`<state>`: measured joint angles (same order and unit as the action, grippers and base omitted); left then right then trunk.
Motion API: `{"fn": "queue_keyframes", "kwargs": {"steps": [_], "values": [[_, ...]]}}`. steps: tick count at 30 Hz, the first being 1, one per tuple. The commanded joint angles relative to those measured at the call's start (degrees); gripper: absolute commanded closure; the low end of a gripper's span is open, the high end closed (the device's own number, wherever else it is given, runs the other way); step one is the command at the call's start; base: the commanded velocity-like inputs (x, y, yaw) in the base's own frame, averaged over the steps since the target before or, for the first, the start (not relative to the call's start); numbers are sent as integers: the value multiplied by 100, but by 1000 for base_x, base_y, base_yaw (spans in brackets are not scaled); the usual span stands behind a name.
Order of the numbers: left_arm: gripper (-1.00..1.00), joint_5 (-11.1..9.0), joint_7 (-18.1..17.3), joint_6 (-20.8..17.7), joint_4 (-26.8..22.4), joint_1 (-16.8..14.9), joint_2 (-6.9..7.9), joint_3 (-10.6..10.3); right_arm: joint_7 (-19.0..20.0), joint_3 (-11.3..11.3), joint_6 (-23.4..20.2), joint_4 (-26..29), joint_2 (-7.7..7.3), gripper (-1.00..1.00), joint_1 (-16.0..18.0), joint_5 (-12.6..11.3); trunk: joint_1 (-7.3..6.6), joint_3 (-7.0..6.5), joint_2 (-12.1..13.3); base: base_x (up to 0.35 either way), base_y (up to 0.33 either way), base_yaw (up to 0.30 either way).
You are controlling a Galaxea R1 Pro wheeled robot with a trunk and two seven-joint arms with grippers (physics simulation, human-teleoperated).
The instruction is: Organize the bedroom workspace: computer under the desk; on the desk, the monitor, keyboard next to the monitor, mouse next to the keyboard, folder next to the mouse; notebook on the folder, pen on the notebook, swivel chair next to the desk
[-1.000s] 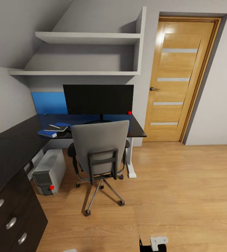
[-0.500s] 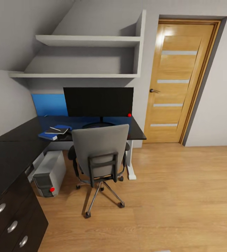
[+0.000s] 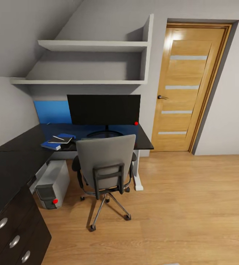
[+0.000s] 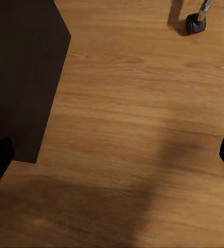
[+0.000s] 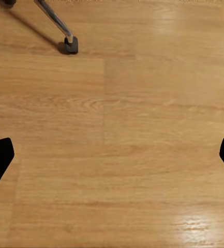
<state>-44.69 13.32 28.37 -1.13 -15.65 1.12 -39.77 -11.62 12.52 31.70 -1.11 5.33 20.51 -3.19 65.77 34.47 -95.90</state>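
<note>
1. I saw the swivel chair (image 3: 105, 169) drawn up to the table (image 3: 20, 154), with the monitor (image 3: 104, 109) on it.
2. The notebook (image 3: 59, 139) lay on the blue folder (image 3: 55, 144); the computer (image 3: 52, 183) stood underneath.
3. Both tools, the left tool (image 4: 112, 155) and the right tool (image 5: 112, 155), were spread wide over bare floor (image 3: 193, 206), well apart from all that.

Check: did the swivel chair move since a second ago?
No. The swivel chair keeps its place against the desk and computer; the whole view shifted, so the camera moved.

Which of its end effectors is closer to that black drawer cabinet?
Left. The left end effector hangs beside the drawer cabinet's corner; the right end effector hangs over floor near a chair caster.
</note>
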Motion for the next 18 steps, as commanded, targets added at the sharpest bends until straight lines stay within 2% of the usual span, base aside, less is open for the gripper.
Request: {"fn": "queue_keyframes", "kwargs": {"steps": [1,9,14,18], "values": [[-100,-4,47,-1,-10,0,2,-48,-25,49,20,-12,3,-100,6,-32,-23,-13,39,0,0,0],[-100,-6,57,2,-10,0,-9,-53,-25,49,20,-12,3,-100,6,-32,-199,-156,360,0,0,0],[-100,-196,74,9,-10,0,1,-40,-25,49,20,-12,3,-100,6,-32,-309,-246,560,0,0,0],[-100,-238,71,4,-10,0,7,-37,-25,49,20,-12,3,-100,6,-32,-397,-318,721,0,0,0]]}}
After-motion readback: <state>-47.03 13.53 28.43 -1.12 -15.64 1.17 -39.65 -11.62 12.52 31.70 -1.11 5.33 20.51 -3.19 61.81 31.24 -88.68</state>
